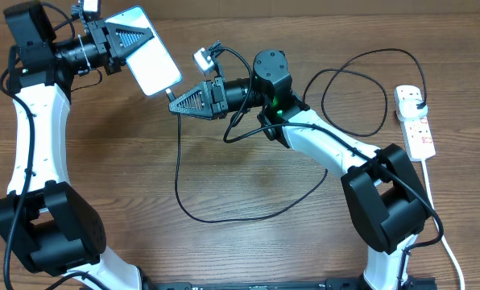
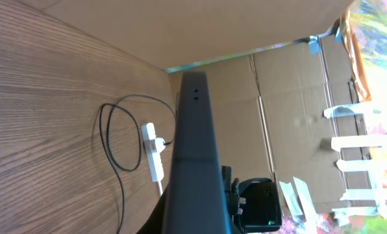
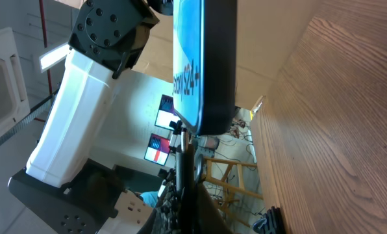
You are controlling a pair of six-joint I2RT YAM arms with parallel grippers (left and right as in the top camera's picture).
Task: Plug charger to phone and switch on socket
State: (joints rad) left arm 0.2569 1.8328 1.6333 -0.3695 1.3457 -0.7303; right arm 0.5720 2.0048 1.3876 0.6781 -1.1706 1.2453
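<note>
My left gripper (image 1: 127, 44) is shut on the phone (image 1: 151, 58) and holds it tilted above the table at the top left. In the left wrist view the phone shows edge-on as a dark slab (image 2: 193, 156). My right gripper (image 1: 175, 102) is shut on the connector end of the black charger cable (image 1: 224, 216). It holds the tip right at the phone's lower end. In the right wrist view the tip (image 3: 183, 138) meets the bottom edge of the blue-screened phone (image 3: 192, 58); I cannot tell whether it is inserted. The white socket strip (image 1: 417, 129) lies at the right with the white plug (image 1: 418, 105) in it.
The cable lies in loose loops on the wood table between the arms and near the strip (image 2: 153, 151). The strip's white cord (image 1: 433, 201) runs down the right edge. Cardboard walls (image 2: 278, 97) stand behind the table.
</note>
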